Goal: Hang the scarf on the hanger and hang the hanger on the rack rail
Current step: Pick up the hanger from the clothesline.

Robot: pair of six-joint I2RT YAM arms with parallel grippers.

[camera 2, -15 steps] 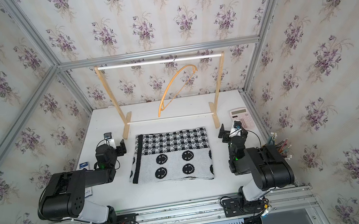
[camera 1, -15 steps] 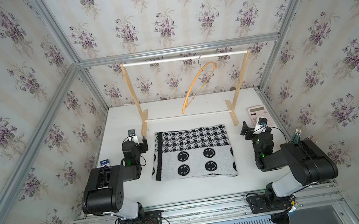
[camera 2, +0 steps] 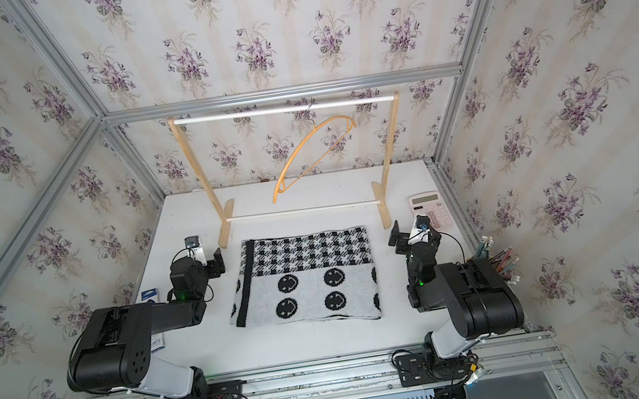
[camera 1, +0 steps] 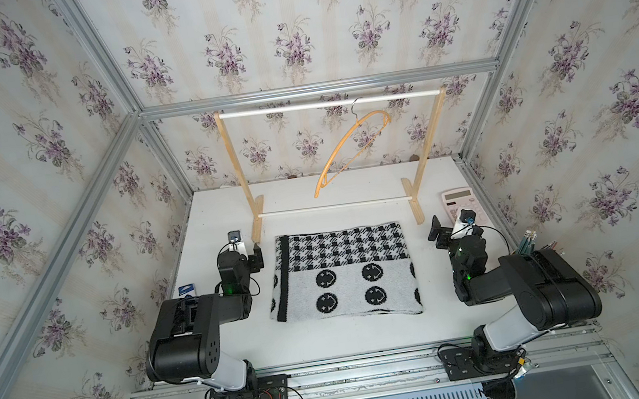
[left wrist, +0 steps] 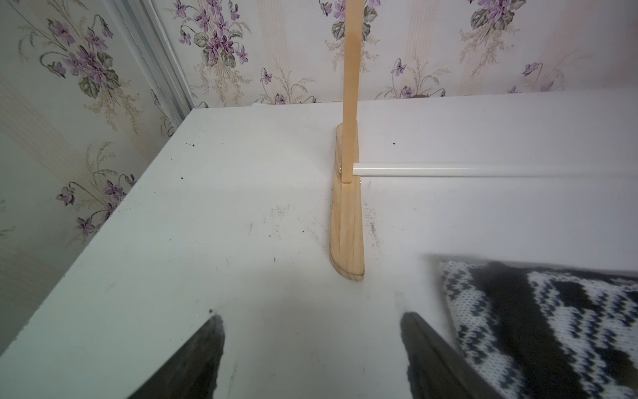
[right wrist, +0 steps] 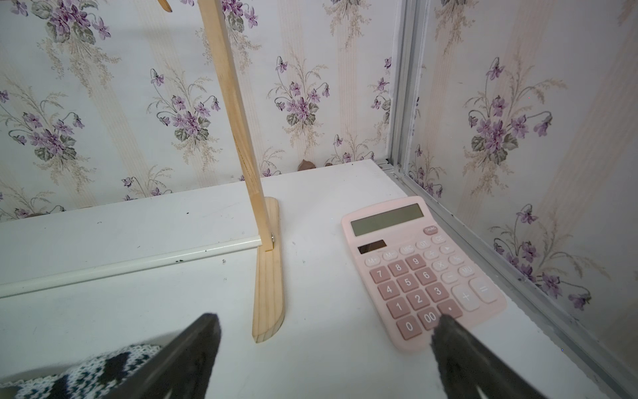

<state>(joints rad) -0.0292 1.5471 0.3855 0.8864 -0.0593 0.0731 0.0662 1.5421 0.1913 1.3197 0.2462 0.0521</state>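
The scarf (camera 1: 343, 275), a black-and-white knitted cloth folded into a rectangle, half houndstooth check and half light grey with black smiley-face circles, with a black stripe down one edge, lies flat in the middle of the white table (camera 1: 328, 342), between my two arms. Beyond it, the hanger (camera 1: 349, 150), a slim curved light-wood piece with a crossbar and a silver hook, dangles tilted from the top white rod of a wooden rack (camera 1: 237, 177), one end dipping low towards the table. My left gripper (camera 1: 252, 255) rests just beside the scarf's striped edge, jaws spread and holding nothing; in the left wrist view its dark fingertips (left wrist: 419, 331) frame bare table, with knit close by. My right gripper (camera 1: 445, 230) sits near the opposite edge, also spread wide and empty, with a pink calculator (right wrist: 423, 269) next to it. I judge the risks this way: the cloth is soft and folded, so a pinch may catch only the top layer and let the rest slide open; the hanger swings freely on its hook, so a nudge could turn it away or knock it off the rod; and my right fingers could bump the calculator or the rack's wooden foot (right wrist: 269, 276). Compared with half a second ago, the hanger has swung a little, its low end now further left and slightly higher; scarf and both arms sit in the same places.
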